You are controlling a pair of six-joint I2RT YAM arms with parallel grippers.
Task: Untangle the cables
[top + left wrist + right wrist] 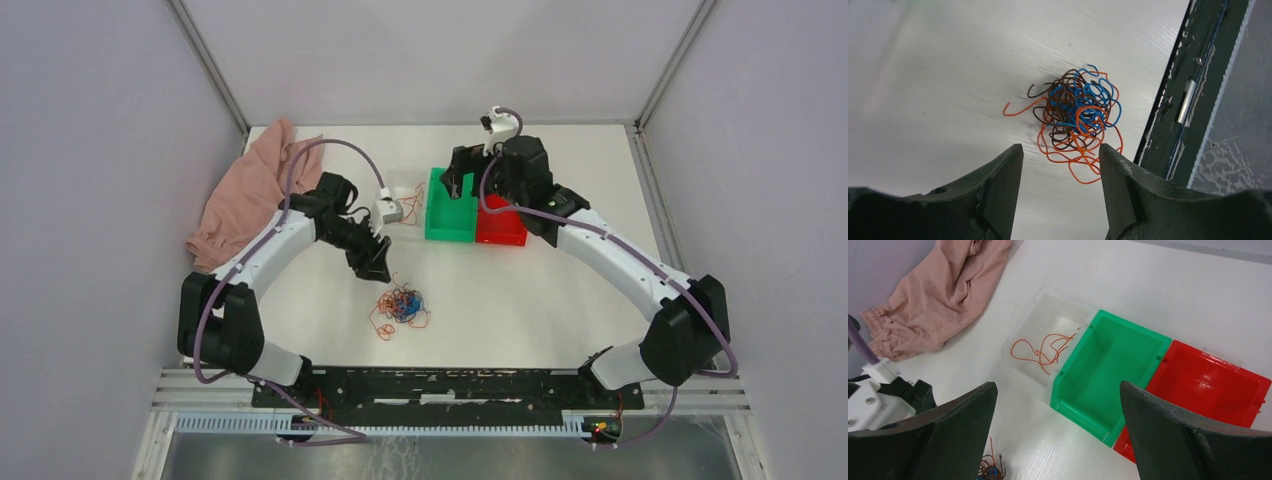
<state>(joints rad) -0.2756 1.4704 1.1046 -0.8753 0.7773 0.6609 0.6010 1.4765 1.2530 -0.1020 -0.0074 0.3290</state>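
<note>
The cables (1075, 112) are a knotted clump on the tabletop (948, 75), just ahead of the left claw (1060, 150), roughly centred on its half-open, empty gap. The right claw (1058, 387), wide open and empty, hangs well away by the green bin (1113, 357), so left's nearer.

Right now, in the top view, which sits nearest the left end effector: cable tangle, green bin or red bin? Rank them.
1. cable tangle, just nearside of the left end effector.
2. green bin, to its right.
3. red bin, right of the green.
</note>
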